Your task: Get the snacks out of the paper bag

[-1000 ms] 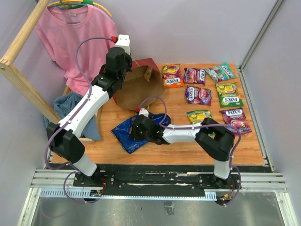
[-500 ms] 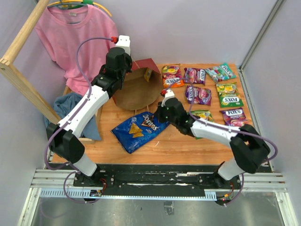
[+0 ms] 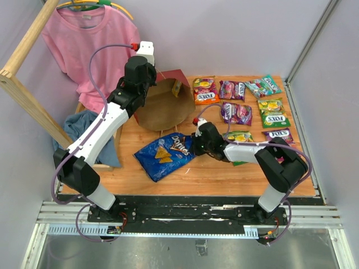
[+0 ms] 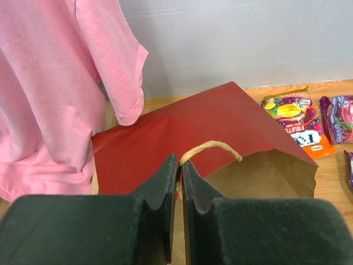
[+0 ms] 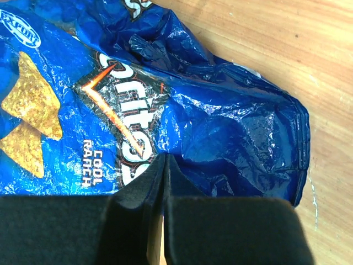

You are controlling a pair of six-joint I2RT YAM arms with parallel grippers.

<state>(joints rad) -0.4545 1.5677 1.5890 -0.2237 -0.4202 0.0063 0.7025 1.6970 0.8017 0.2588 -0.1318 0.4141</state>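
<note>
Left end effector [image 4: 179, 165] pinching paper bag [image 4: 193, 127] handle [image 4: 212, 146]. Right end effector [image 5: 162, 163] closed, tips over Doritos bag [image 5: 220, 121].

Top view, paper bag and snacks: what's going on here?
The left gripper is clamped on the handle of the paper bag, holding the bag open on its side at the back of the table. The Doritos bag lies out in front of it, with the right gripper shut at its right end; whether it pinches the film is unclear. Seven Fox's packets are laid out on the right.
</note>
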